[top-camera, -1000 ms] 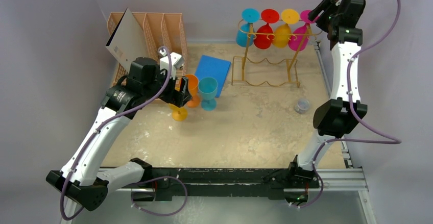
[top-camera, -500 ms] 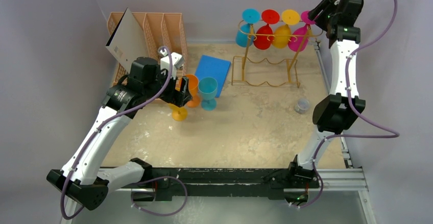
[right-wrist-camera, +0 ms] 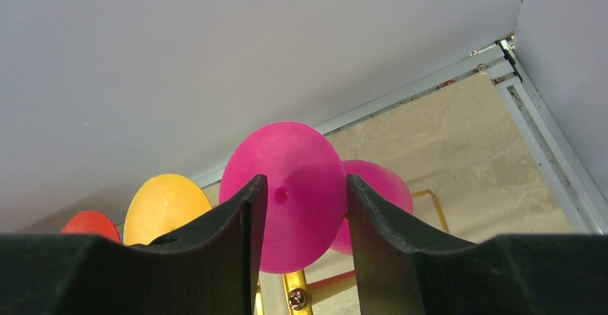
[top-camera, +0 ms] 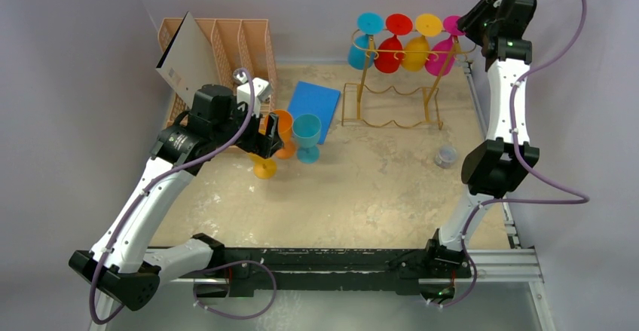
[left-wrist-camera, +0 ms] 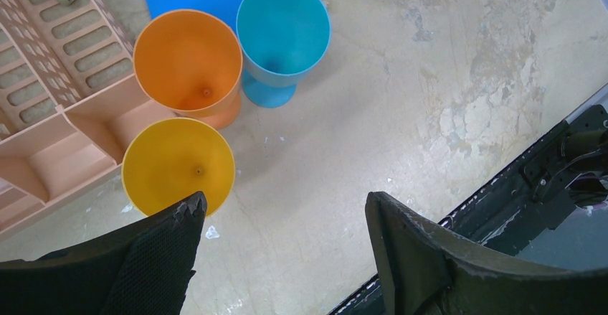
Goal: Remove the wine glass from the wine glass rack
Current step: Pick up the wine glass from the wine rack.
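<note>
The gold wire wine glass rack [top-camera: 390,124] stands at the back right of the table. Several glasses hang upside down from its top rails: cyan [top-camera: 363,48], red [top-camera: 390,52], yellow [top-camera: 416,50] and magenta [top-camera: 441,56]. My right gripper [top-camera: 473,16] is closing around the magenta glass's foot. In the right wrist view the round magenta foot [right-wrist-camera: 301,164] shows in the gap between the fingers of the gripper [right-wrist-camera: 307,180], which do not touch it. My left gripper [top-camera: 265,136] is open and empty over the table [left-wrist-camera: 285,199], beside an upright yellow glass [left-wrist-camera: 178,164].
An orange glass [top-camera: 283,131] and a teal glass [top-camera: 307,136] stand upright near the left gripper. A peach slotted organizer [top-camera: 226,44] holding a board [top-camera: 184,56] is at the back left. A blue pad [top-camera: 313,101] and a small grey cup [top-camera: 446,155] lie on the table.
My right gripper has partly closed around the magenta glass's foot. The left arm has not moved.
</note>
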You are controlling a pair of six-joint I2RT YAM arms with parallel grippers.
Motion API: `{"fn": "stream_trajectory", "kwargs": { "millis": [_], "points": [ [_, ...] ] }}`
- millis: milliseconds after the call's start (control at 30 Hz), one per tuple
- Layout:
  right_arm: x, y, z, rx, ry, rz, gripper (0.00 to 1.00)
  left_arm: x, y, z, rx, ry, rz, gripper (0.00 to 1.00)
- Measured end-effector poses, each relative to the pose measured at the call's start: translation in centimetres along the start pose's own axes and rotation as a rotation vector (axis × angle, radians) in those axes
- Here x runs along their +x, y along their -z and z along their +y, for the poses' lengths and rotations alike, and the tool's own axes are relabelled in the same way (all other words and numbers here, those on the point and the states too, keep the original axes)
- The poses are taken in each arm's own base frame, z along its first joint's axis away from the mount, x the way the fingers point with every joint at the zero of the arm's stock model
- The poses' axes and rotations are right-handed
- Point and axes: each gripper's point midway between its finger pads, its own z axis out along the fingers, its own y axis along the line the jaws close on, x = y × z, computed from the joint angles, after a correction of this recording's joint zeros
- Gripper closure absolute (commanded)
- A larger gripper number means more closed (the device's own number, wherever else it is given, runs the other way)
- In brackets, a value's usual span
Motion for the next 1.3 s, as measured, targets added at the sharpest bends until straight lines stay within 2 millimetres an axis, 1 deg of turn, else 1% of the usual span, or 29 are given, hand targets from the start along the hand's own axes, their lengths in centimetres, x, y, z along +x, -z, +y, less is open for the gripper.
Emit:
{"fn": "stream_trajectory", "kwargs": {
  "millis": [167, 367, 467, 567, 767, 833, 967, 1067, 1133, 1300],
  "points": [
    [0.0, 0.1, 0.1, -0.002, -0.005, 0.005, 0.59, 0.0, 0.0, 0.0, 0.000, 0.000, 0.000, 0.20],
    [0.1, 0.2, 0.2, -0.001, -0.038, 0.012, 0.62, 0.1, 0.0, 0.0, 0.000, 0.000, 0.001, 0.20],
    [0.1, 0.2, 0.4, -0.012, -0.078, 0.018, 0.63, 0.2, -0.1, 0.0, 0.000, 0.001, 0.004, 0.20],
    [0.1, 0.3, 0.5, -0.014, -0.117, 0.020, 0.67, 0.2, -0.1, 0.0, 0.000, 0.002, 0.006, 0.20],
    [0.1, 0.1, 0.6, -0.019, -0.199, 0.023, 0.72, 0.4, -0.2, 0.1, -0.001, 0.003, 0.012, 0.20],
    [0.1, 0.1, 0.5, -0.018, -0.228, 0.025, 0.77, 0.5, -0.2, 0.1, -0.001, 0.003, 0.014, 0.20],
    [0.1, -0.1, 0.0, -0.009, -0.265, 0.024, 0.79, 0.5, -0.2, 0.1, -0.001, 0.003, 0.014, 0.20],
    [0.0, -0.1, -0.3, -0.006, -0.286, 0.022, 0.88, 0.5, -0.2, 0.1, -0.001, 0.003, 0.014, 0.20],
    [0.1, -0.2, -0.4, -0.007, -0.302, 0.023, 0.89, 0.5, -0.2, 0.1, -0.001, 0.003, 0.014, 0.20],
    [-0.3, -0.4, -0.2, -0.030, -0.351, 0.014, 1.00, 0.5, -0.2, 0.1, -0.001, 0.003, 0.014, 0.20]
  ]
}}
